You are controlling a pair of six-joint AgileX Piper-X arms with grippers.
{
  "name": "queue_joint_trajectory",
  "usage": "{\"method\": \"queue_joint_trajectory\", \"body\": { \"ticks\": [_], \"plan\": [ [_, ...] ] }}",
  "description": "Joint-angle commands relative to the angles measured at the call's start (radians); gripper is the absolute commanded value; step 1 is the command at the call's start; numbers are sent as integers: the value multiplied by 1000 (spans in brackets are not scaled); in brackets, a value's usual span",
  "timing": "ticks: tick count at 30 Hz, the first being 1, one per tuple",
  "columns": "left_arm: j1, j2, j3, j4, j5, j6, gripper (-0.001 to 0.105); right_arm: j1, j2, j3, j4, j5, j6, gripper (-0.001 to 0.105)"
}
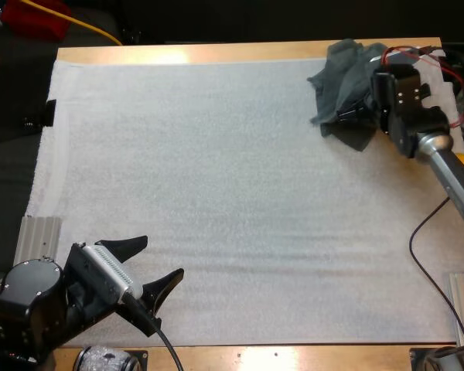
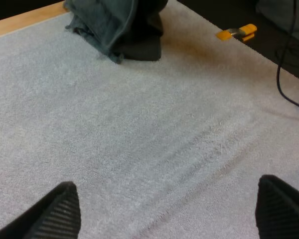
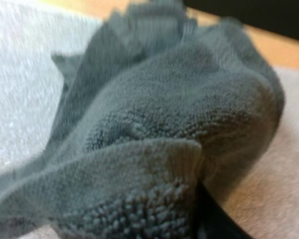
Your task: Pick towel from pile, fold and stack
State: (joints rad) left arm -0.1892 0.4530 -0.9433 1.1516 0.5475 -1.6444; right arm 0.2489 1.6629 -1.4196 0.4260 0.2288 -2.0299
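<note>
High view: crumpled towel (image 1: pixel 342 73), long axis near-far, pinched by right gripper (image 1: pixel 346 116); left gripper (image 1: pixel 161 256) open, empty.

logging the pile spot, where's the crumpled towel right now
In the high view the crumpled towel lies at the far right corner of the mat, with the right end effector at it.

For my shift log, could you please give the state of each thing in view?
towel: crumpled, at the far right corner of the mat, gripped.
left tool: open, over bare mat.
right tool: shut on the towel.
</note>
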Motion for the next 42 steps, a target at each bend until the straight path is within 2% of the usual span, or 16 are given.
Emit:
{"method": "queue_joint_trajectory", "body": {
  "ticks": [1,9,23,35,42],
  "plan": [
    [-5,0,-5,-3,5,-7,71,1,-43,-11,13,-9,-22,1],
    [-5,0,-5,-3,5,-11,71,32,-175,-31,80,-9,-54,1],
    [-5,0,-5,-3,5,-11,71,273,-219,-244,333,30,-66,1],
    [-5,0,-5,-3,5,-11,71,548,-216,-258,402,30,23,1],
    [-5,0,-5,-3,5,-11,71,666,-192,-254,426,-11,127,1]
  ]
}}
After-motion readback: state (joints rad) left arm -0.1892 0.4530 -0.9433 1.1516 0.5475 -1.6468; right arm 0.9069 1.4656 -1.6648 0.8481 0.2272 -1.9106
